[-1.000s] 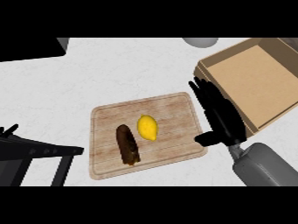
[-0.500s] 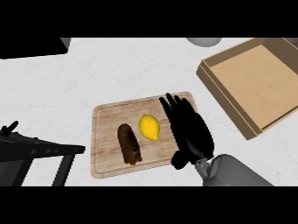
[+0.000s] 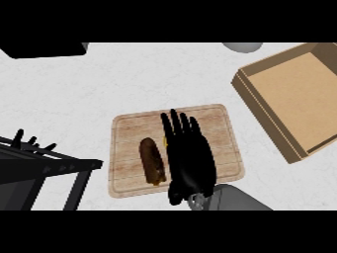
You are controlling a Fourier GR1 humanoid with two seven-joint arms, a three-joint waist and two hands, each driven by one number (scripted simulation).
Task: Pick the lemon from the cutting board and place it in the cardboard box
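The lemon (image 3: 166,142) lies on the wooden cutting board (image 3: 131,129), and only a thin yellow sliver shows at the left edge of my right hand (image 3: 189,160). That hand is open, its fingers straight and pointing away from me, spread flat over the lemon. I cannot tell whether it touches the fruit. The open cardboard box (image 3: 310,99) sits to the right of the board and holds nothing. At the left edge, my left hand (image 3: 34,143) rests with its fingers up.
A long brown vegetable (image 3: 152,160) lies on the board just left of my right hand. A black frame (image 3: 32,168) fills the lower left. A grey round object (image 3: 242,47) and a black object (image 3: 43,49) sit at the back.
My right hand has swung left from beside the box onto the board and now covers the lemon, which was in plain sight before. The left hand has barely shifted.
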